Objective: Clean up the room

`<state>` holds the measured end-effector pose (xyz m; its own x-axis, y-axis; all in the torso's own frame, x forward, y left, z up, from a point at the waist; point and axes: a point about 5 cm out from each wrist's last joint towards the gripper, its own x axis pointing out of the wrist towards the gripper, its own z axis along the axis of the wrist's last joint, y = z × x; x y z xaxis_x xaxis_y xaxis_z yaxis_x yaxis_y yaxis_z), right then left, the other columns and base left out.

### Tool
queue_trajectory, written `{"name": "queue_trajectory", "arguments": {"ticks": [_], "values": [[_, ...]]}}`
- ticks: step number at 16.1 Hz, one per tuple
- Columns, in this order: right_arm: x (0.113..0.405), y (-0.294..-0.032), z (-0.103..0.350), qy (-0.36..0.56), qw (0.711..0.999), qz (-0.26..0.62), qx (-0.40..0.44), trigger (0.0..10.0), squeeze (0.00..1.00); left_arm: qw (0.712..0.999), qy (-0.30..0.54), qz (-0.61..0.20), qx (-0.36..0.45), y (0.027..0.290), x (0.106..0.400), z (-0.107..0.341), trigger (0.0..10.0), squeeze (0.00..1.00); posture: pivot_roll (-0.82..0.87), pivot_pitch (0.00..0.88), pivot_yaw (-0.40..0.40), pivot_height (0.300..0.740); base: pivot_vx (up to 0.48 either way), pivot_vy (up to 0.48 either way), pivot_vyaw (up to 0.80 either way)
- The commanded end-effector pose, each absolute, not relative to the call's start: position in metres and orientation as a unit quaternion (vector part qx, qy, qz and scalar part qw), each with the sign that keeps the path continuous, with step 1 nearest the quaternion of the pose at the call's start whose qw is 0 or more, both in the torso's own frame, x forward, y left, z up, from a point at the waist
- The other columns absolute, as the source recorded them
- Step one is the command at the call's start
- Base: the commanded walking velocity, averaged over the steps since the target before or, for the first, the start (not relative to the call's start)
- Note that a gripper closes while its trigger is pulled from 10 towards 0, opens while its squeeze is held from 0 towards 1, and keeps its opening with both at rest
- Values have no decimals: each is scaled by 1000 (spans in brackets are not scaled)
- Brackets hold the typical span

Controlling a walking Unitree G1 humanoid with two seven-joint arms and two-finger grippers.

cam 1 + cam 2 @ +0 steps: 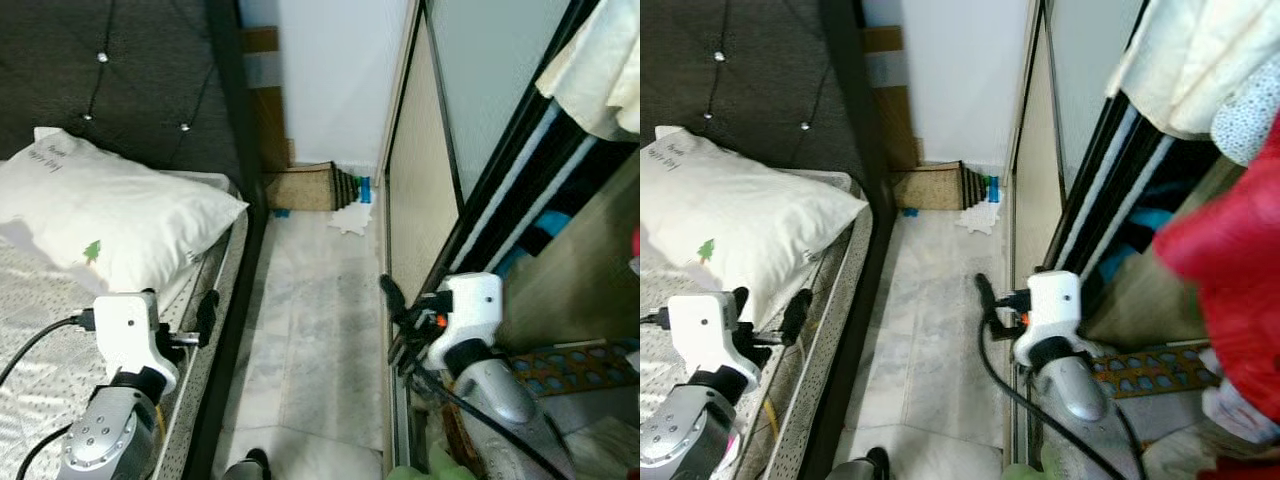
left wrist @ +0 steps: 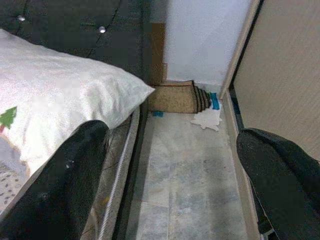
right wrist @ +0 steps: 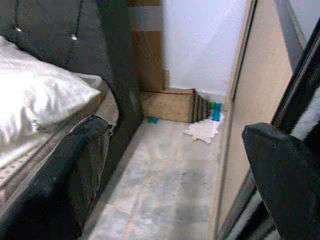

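At the far end of the narrow aisle, a white crumpled scrap (image 1: 352, 218) lies on the marble floor (image 1: 310, 330), against the wall. A small blue object (image 1: 365, 188) stands beside it, and a tiny blue piece (image 1: 281, 212) lies near the bed's corner. My left gripper (image 1: 768, 308) hovers over the mattress edge, open and holding nothing. My right gripper (image 1: 398, 322) hangs by the wardrobe's sliding door track, also open and holding nothing. Both are well short of the scrap.
A bed (image 1: 60, 330) with a white pillow (image 1: 110, 215) and a dark tufted headboard (image 1: 130, 80) lines the left. The wardrobe door (image 1: 420, 200) and hanging clothes (image 1: 1230, 260) line the right. A brown striped box (image 1: 305, 188) sits at the far wall.
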<state>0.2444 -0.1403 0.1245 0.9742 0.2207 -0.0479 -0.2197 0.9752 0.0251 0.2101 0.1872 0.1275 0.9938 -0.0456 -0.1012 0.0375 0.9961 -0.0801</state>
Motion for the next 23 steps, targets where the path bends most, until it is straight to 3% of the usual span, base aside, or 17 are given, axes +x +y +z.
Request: {"name": "queue_trajectory", "arguments": {"ticks": [1, 5, 23], "values": [[244, -135, 122, 30, 993, 117, 16, 10000, 0, 997, 65, -17, -33, 191, 208, 124, 10000, 0, 13, 178, -17, 740, 0, 480, 0], [246, -135, 122, 30, 993, 115, 14, 10000, 0, 997, 66, -15, -27, 191, 209, 123, 10000, 0, 12, 170, -16, 740, 0, 480, 0], [255, -144, 119, 47, 997, 62, 6, 10000, 0, 999, 33, -21, 5, 190, 215, 128, 10000, 0, 9, 158, -9, 740, 0, 0, 0]]}}
